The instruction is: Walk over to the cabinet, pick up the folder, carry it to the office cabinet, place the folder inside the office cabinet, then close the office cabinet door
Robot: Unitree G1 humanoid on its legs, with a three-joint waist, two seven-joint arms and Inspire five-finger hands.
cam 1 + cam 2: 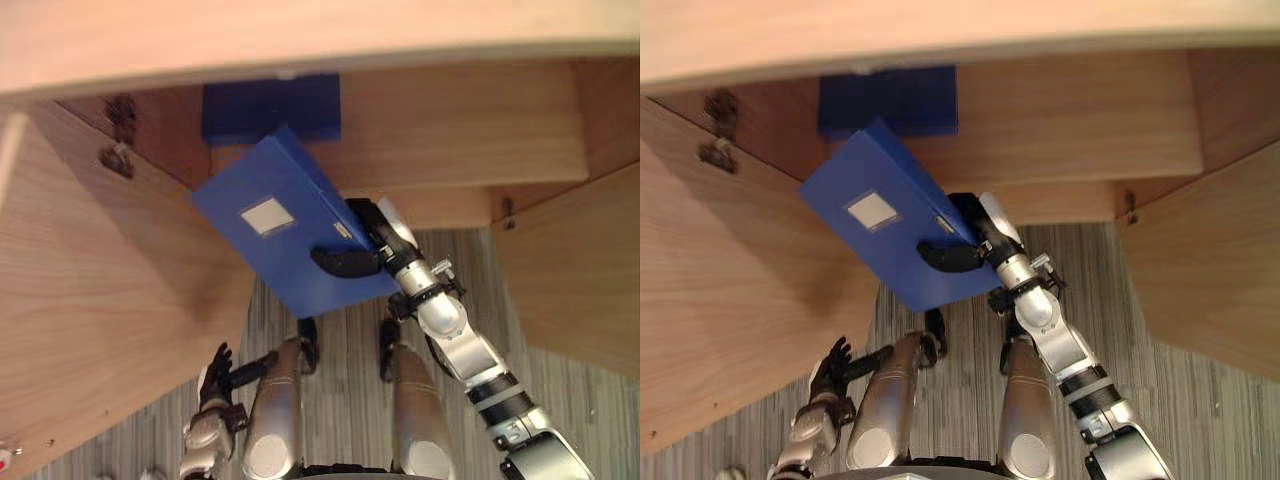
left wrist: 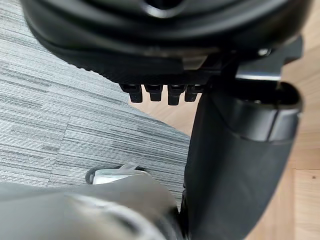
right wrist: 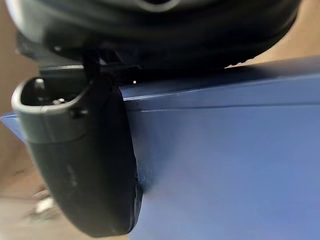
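Note:
A blue folder (image 1: 285, 225) with a pale label hangs tilted at the mouth of the open wooden office cabinet (image 1: 460, 130). My right hand (image 1: 372, 245) is shut on its lower right edge, thumb across the blue face (image 3: 225, 175). The folder's far corner reaches in over the cabinet's floor. Inside, against the back wall, stands another dark blue folder (image 1: 270, 108). My left hand (image 1: 213, 378) hangs low by my side above the carpet, its fingers relaxed (image 2: 160, 92).
The cabinet's left door (image 1: 110, 310) stands swung open toward me, close to my left hand. The right door (image 1: 580, 270) is open too. A wooden shelf edge (image 1: 300, 40) crosses overhead. Grey striped carpet (image 1: 340, 400) lies below.

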